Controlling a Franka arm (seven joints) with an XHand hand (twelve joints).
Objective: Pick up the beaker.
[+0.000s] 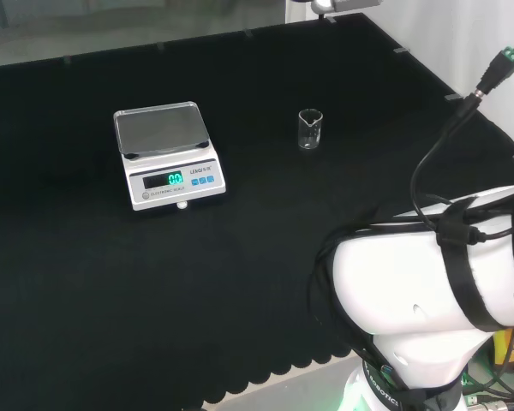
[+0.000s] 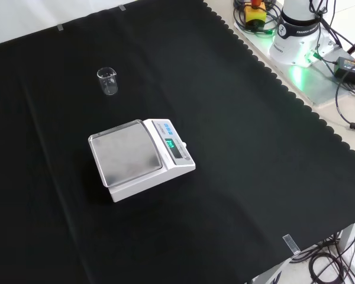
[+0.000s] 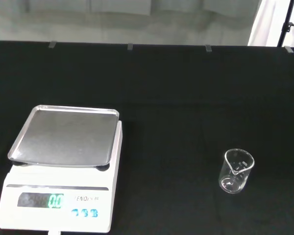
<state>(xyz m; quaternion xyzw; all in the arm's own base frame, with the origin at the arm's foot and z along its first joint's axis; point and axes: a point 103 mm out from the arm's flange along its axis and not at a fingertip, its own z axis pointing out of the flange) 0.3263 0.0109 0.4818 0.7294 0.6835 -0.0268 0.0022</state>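
A small clear glass beaker (image 1: 309,129) stands upright on the black cloth, to the right of the scale in the head view. In the front view the beaker (image 2: 107,81) stands beyond the scale, toward the far left. The wrist view looks at the beaker (image 3: 236,171) from some distance, with bare cloth between the camera and it. The beaker looks empty.
A white electronic scale (image 1: 165,155) with a steel pan and a lit display stands on the cloth (image 1: 265,248); the scale (image 2: 141,157) sits mid-cloth in the front view. The arm's white links (image 1: 428,291) stand at the head view's lower right. Cables lie by the arm's base (image 2: 299,29).
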